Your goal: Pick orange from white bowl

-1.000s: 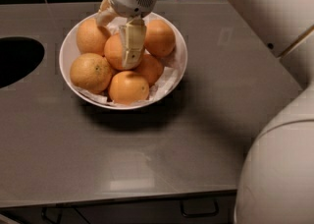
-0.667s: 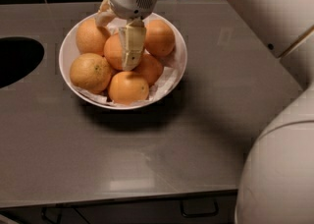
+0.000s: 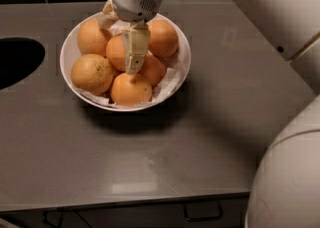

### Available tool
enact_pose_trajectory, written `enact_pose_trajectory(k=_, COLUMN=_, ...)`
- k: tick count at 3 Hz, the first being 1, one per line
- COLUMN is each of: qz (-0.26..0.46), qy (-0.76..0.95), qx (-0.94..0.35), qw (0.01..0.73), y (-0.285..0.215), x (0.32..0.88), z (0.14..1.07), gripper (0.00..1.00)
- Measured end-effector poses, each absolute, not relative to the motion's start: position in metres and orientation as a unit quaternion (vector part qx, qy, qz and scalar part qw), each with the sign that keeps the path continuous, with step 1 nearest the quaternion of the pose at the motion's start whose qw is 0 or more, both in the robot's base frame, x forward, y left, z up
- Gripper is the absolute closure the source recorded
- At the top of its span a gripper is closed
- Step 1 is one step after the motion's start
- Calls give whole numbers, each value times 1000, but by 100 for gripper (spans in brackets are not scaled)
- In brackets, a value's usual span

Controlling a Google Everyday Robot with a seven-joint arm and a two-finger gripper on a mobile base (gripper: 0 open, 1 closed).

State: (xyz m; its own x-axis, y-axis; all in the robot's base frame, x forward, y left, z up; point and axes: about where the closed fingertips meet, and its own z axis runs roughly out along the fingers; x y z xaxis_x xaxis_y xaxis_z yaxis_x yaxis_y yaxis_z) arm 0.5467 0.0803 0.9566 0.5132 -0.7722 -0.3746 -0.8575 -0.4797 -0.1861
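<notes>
The claw (image 3: 121, 34) hangs over the middle of the white bowl (image 3: 63, 61), its two fingers spread. One pale finger (image 3: 135, 49) lies down across the heap, and the other curls at the far-left side of the bowl. Between them sits the orange (image 3: 115, 52), the deep-coloured one at the centre of the bowl and high in the pile. I cannot tell whether the pads are already touching its skin.

Around it, five more oranges crowd the bowl. One sits at the far left (image 3: 92, 36), one at the far right (image 3: 163, 38), a paler one at the near left (image 3: 91, 73), one at the near rim (image 3: 131, 89), and one just right of centre (image 3: 153, 70). Crumpled paper lining (image 3: 171, 79) shows at the bowl's right side. The bowl stands on the grey counter (image 3: 200, 142), with a dark round opening (image 3: 17, 62) well to its left.

The risks come from the crowding. The long finger rests in the seam between the centre orange and its right-hand neighbour, so closing may pinch both or wedge against the neighbour. A round, dimpled skin can also squirt out of flat pads if the grip lands above its widest part. Lifting a fruit that props up the others could set them rolling, and a snagged paper could drag the bowl.
</notes>
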Motion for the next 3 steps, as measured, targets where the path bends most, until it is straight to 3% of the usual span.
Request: enact_pose_trajectory(k=3, qz=116, qy=475, qx=-855, qw=174, y=73, x=550, z=957, gripper=20)
